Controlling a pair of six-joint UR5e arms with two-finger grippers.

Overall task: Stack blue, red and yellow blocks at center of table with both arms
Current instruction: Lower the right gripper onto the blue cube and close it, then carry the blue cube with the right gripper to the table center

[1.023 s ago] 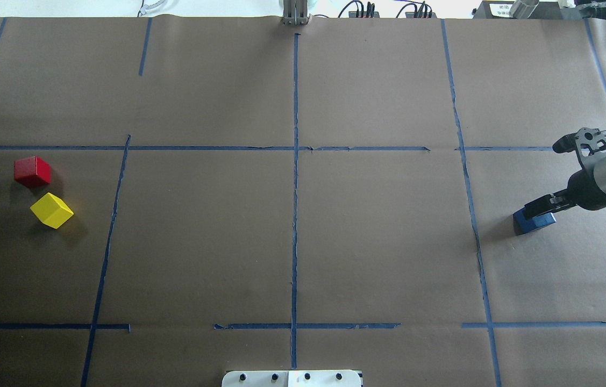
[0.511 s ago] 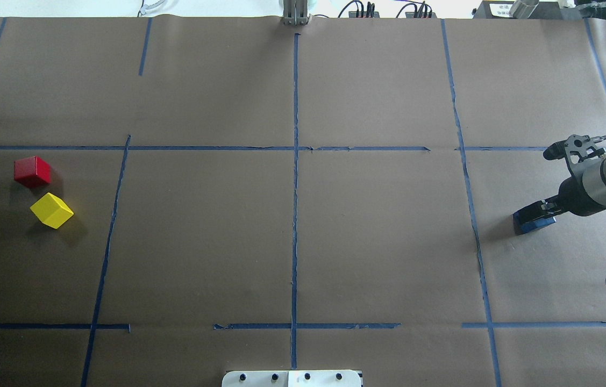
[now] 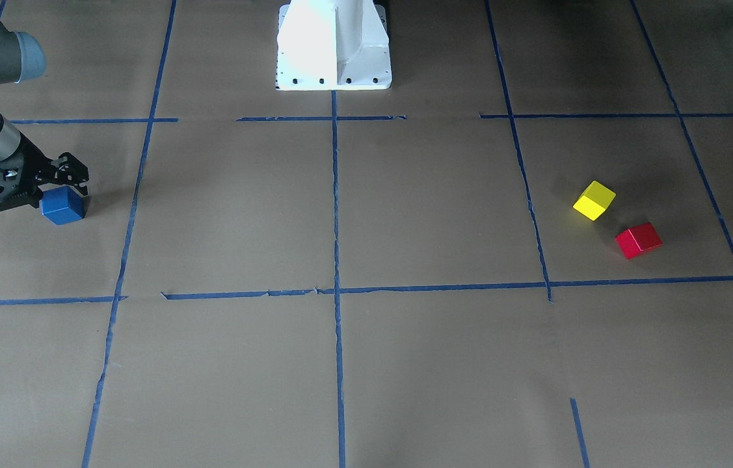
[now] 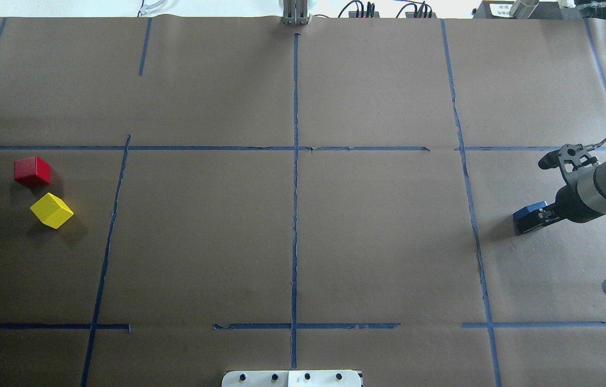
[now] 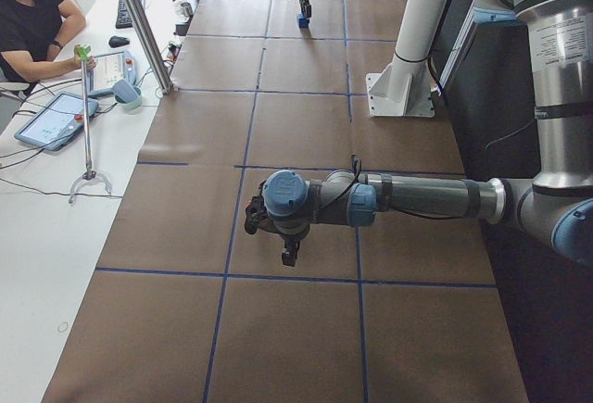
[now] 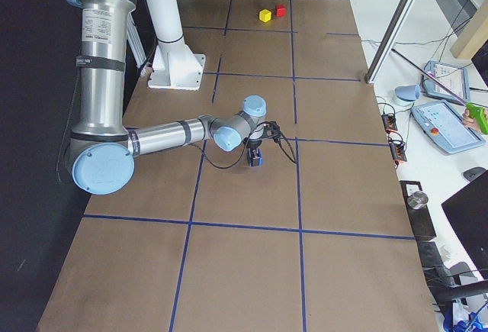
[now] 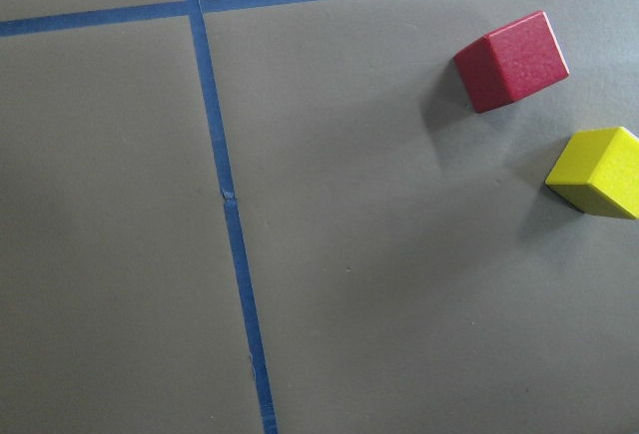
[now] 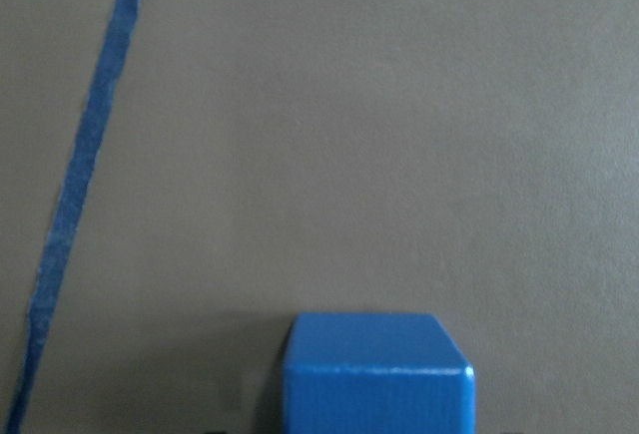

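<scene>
My right fingers [image 4: 535, 216] have come down over the last second. The wrist has swung round above them, and the blue block [image 4: 528, 209] that sat half clear of them is now set between them, with only its outer end showing past the tips. The block itself has not shifted on the surface [image 4: 378, 242], so I read this as settling into the grasp, not yet a lift. My wrist camera shows the block at the bottom edge of its view and close under the palm. The pads are out of its frame, though, so I cannot tell whether they are already pressing its sides or only bracketing it.

The red block [image 4: 32, 171] and yellow block [image 4: 51, 210] have not moved. They lie just beside each other, far across the surface from my right fingers. In the left wrist view they sit a little ahead of my left fingers [image 5: 290, 257], which hang above the surface with nothing between them. Whether those are apart or together I cannot tell.

So nothing stands at the centre yet. Blue looks set to go there first, once the grip is firm.
</scene>
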